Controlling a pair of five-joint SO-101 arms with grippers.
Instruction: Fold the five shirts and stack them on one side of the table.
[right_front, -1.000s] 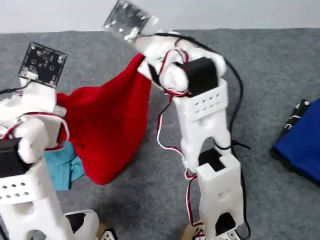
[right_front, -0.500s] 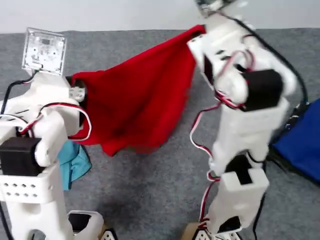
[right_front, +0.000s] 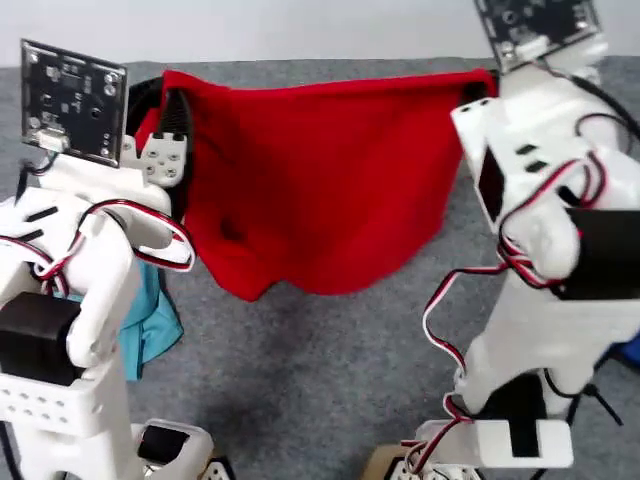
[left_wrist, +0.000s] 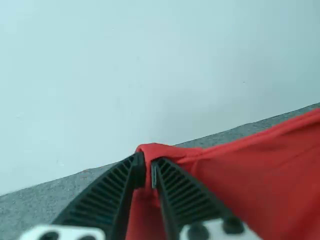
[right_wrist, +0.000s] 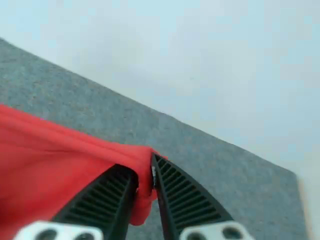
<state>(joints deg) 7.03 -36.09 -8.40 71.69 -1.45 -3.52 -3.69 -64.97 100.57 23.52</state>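
Above the grey desk, the red shirt hangs spread wide between the two arms. The left pincer is pressed together on one upper corner of the shirt and the right pincer on the other, so the top edge runs taut. A teal shirt lies crumpled on the desk beside the left arm.

Quick count: three garments on show, one red shirt, one crumpled teal garment and one blue garment. Two white arms, the left arm and the right arm. Two black tools, the left tool and the right tool, with two ribbed fingers apiece, so four. Two circuit boards, the left board and the right board. One grey desk.
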